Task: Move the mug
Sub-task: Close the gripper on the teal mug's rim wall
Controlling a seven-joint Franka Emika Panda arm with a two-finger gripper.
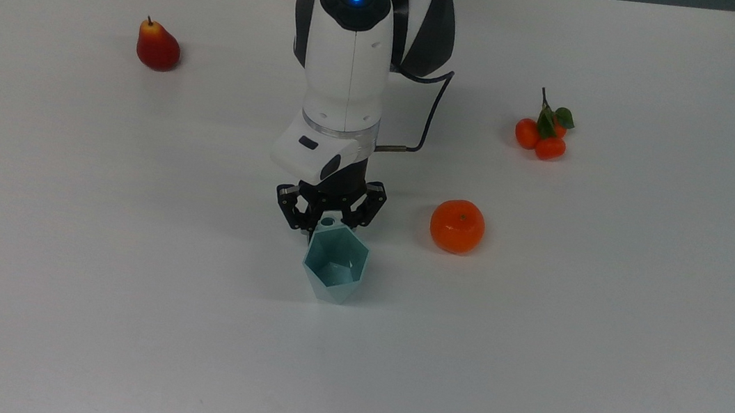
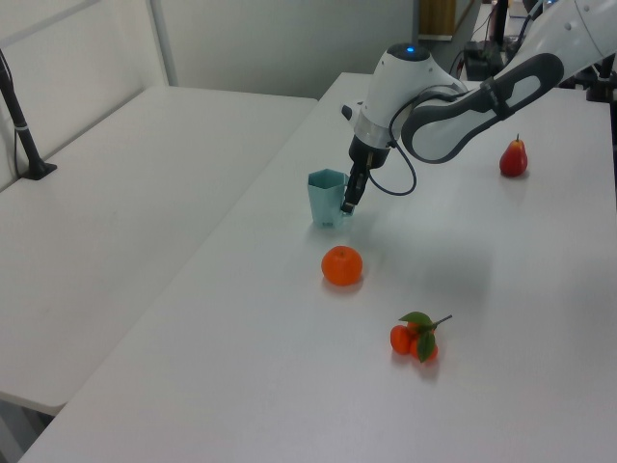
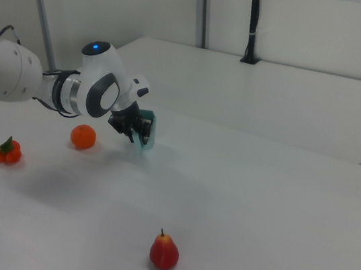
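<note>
The pale teal faceted mug (image 1: 334, 269) stands near the middle of the white table (image 1: 119, 288), its hexagonal rim facing up. Its small ring handle tab points toward the arm. My gripper (image 1: 327, 225) reaches down at that tab, its fingers drawn in around the tab and closing on it. In the left view the gripper (image 2: 349, 201) covers the right side of the mug (image 2: 325, 198). From the right view, the mug (image 3: 147, 130) looks slightly tilted against the gripper (image 3: 136, 133).
An orange (image 1: 457, 226) lies just to the top view's right of the mug. A cluster of small tangerines with leaves (image 1: 542, 133) sits farther back right, and a red pear (image 1: 158, 47) at the back left. A black cable hangs off the wrist.
</note>
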